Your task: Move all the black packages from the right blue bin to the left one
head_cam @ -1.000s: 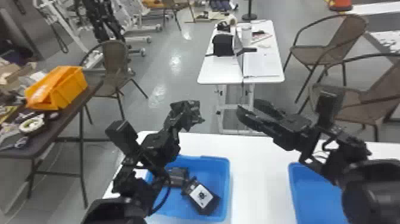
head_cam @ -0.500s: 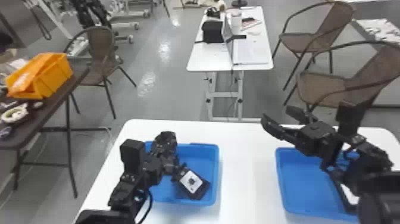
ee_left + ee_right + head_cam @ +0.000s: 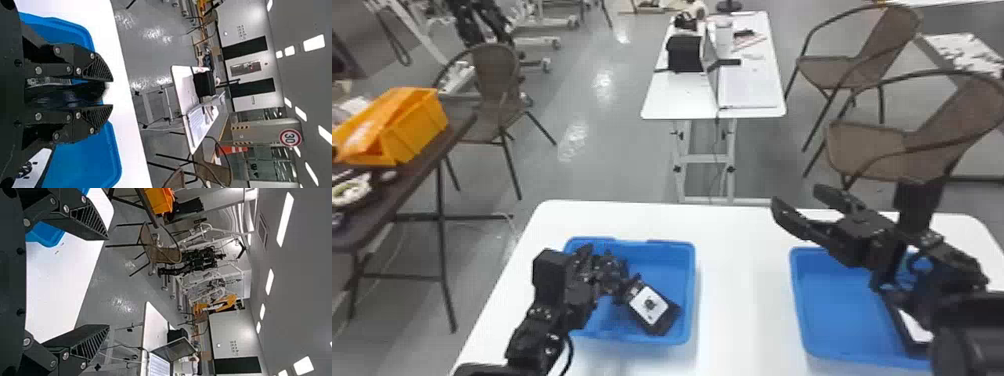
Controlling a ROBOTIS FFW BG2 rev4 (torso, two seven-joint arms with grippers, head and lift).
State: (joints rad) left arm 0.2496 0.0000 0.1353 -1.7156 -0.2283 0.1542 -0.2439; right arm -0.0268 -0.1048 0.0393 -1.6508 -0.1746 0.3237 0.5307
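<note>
Since a second ago the left gripper (image 3: 111,93) has come down from past the far rim of the left blue bin (image 3: 690,295) and is over it now. From where I stand, its fingers are closed to a narrow gap, pinching what looks like a black package (image 3: 66,94). Beneath it, one labelled package (image 3: 649,302) already lies in that bin. The right gripper (image 3: 796,196) is wide open and empty. At least one more package (image 3: 914,327) sits in the right blue bin (image 3: 798,300), partly behind the arm, so I'd judge the job unfinished.
</note>
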